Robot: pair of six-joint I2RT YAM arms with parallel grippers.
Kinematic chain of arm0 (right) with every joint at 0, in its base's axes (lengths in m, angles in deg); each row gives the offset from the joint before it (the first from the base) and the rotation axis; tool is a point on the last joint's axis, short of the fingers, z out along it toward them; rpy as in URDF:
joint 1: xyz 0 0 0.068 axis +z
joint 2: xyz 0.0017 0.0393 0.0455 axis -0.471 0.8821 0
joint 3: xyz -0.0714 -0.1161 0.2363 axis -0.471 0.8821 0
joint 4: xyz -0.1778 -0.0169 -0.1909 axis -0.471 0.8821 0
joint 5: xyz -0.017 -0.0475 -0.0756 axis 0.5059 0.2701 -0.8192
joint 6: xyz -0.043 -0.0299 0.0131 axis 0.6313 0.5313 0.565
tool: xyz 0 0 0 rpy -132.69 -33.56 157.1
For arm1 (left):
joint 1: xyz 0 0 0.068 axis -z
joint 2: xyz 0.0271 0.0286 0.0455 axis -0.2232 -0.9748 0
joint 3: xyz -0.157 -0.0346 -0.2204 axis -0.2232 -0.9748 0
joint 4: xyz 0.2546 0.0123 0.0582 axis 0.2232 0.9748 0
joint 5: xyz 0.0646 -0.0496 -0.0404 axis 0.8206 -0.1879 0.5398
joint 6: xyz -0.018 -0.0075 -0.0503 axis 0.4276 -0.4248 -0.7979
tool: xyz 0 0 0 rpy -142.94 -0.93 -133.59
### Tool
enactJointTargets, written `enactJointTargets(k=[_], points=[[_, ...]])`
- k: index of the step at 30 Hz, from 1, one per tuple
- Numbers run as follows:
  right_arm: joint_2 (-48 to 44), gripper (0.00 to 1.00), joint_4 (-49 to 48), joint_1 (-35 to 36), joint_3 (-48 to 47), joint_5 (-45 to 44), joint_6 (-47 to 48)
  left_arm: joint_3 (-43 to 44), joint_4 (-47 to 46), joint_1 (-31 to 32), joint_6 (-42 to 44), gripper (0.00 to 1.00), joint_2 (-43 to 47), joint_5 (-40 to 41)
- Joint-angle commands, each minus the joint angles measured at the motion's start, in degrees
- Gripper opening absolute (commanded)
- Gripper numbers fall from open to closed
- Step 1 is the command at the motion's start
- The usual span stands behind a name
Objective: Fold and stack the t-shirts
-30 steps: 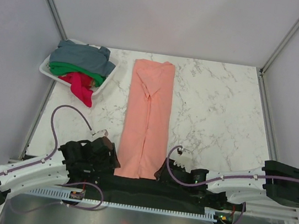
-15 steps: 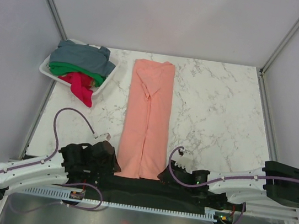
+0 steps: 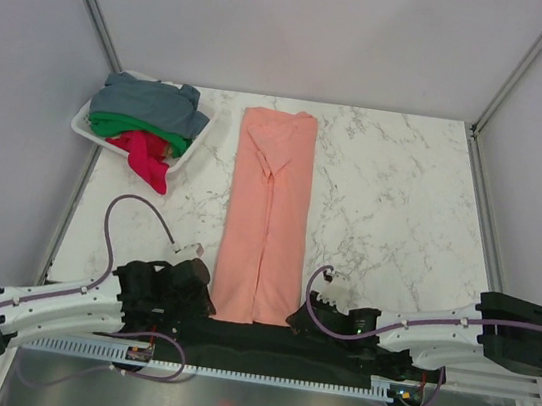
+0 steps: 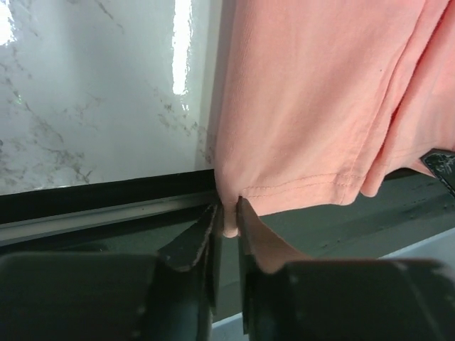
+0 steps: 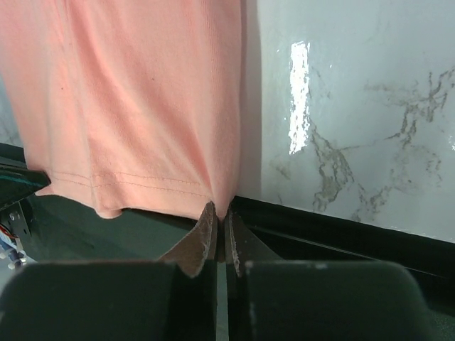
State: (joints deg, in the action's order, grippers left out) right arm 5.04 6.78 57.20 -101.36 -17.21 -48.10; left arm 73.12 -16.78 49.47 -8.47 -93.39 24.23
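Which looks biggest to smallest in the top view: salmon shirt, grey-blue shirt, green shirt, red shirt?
1. salmon shirt
2. grey-blue shirt
3. green shirt and red shirt: similar visible patches, both partly buried, so unranked.

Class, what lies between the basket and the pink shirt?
Bare marble table, nothing else; the top view shows the basket and pink shirt apart.
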Motion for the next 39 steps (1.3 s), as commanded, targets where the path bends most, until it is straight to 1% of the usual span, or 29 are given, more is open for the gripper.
enactJointTargets(k=[1, 2, 3, 4, 6, 7, 9, 10, 12, 13, 14, 17, 18, 21, 22, 24, 25, 26, 27, 28, 30, 34, 35, 39], points=[[-1.2, 0.0, -0.7, 0.3, 0.8, -0.4, -0.1, 1.3, -1.5, 0.6, -1.8, 0.18, -1.7, 3.1], [-1.5, 0.0, -0.7, 0.4, 1.0, -0.4, -0.2, 1.6, -1.4, 0.6, -1.5, 0.13, -2.0, 3.2], [-1.9, 0.0, -0.7, 0.3, 1.1, -0.3, -0.1, 1.9, -1.3, 0.6, -1.0, 0.03, -2.1, 3.3], [-2.2, 0.0, -0.2, 0.3, 0.9, -0.3, 0.0, 2.9, -1.1, 0.6, -0.3, 0.02, -2.1, 3.6], [-2.8, 0.0, 2.0, 0.3, -0.1, -0.7, -0.1, 4.5, 0.1, 0.6, 0.6, 0.02, -2.2, 4.0], [-3.1, 0.0, 4.1, 0.3, -0.9, -1.2, -0.6, 7.1, 2.7, 0.7, 1.3, 0.02, -2.3, 5.3], [-3.3, 0.0, 10.7, 0.3, -5.1, -3.4, -0.7, 10.3, 5.9, 0.7, 2.1, 0.02, -3.3, 7.0], [-3.3, 0.0, 15.3, 0.3, -8.5, -4.5, -0.6, 13.5, 7.6, 0.7, 3.3, 0.02, -3.5, 8.3], [-3.2, 0.0, 19.6, 0.1, -12.0, -7.6, 0.4, 16.4, 8.1, 0.6, 5.2, 0.02, -4.6, 9.3], [-2.8, 0.0, 23.5, -0.8, -15.7, -8.5, 1.0, 19.5, 9.4, 0.6, 6.9, 0.02, -5.1, 10.7], [-2.1, 0.0, 24.8, -1.8, -17.3, -8.9, 2.3, 21.0, 10.1, 0.6, 7.6, 0.02, -6.8, 11.7], [-0.6, 0.0, 25.8, -7.6, -22.5, -7.9, 9.4, 26.4, 12.8, 0.2, 10.8, 0.02, -10.7, 16.0], [-0.4, 0.0, 25.9, -10.8, -23.6, -7.0, 13.0, 28.7, 12.8, -0.8, 12.0, 0.02, -12.1, 17.1], [1.1, 0.0, 25.8, -15.8, -27.8, -5.8, 18.5, 32.3, 11.7, -4.3, 17.8, 0.02, -15.6, 16.6], [1.4, 0.0, 25.6, -18.7, -30.1, -5.2, 21.7, 34.6, 10.9, -7.4, 21.3, 0.02, -17.5, 15.5], [3.2, 0.0, 25.5, -21.7, -32.4, -4.2, 25.4, 36.2, 7.3, -11.0, 25.1, 0.02, -19.2, 13.5], [4.0, 0.0, 25.2, -24.5, -34.7, -3.2, 28.6, 37.7, 6.4, -14.8, 28.1, 0.02, -21.0, 11.4], [5.7, 0.0, 24.9, -26.0, -35.8, -2.4, 30.1, 38.5, 5.5, -16.6, 29.4, 0.02, -21.9, 10.4], [6.6, 0.0, 24.8, -28.6, -36.8, -1.9, 31.3, 40.0, 3.9, -19.6, 31.7, 0.02, -22.9, 8.9], [7.4, 0.0, 24.2, -29.8, -38.8, -0.5, 34.0, 40.8, 3.3, -21.0, 32.7, 0.02, -25.1, 8.3], [10.2, 0.0, 23.2, -33.2, -41.5, 0.6, 36.3, 43.2, 1.1, -24.4, 35.3, 0.02, -27.8, 6.6], [15.3, 0.0, 21.4, -37.4, -45.3, 3.3, 40.3, 48.5, -0.2, -28.3, 37.9, 0.02, -35.4, 5.1], [16.2, 0.0, 20.9, -38.0, -46.0, 4.6, 41.7, 49.5, -0.6, -29.0, 38.4, 0.02, -38.5, 4.8], [20.6, 0.0, 19.8, -41.7, -49.5, 7.3, 44.0, 54.6, -1.6, -31.9, 40.2, 0.02, -44.3, 3.3]])
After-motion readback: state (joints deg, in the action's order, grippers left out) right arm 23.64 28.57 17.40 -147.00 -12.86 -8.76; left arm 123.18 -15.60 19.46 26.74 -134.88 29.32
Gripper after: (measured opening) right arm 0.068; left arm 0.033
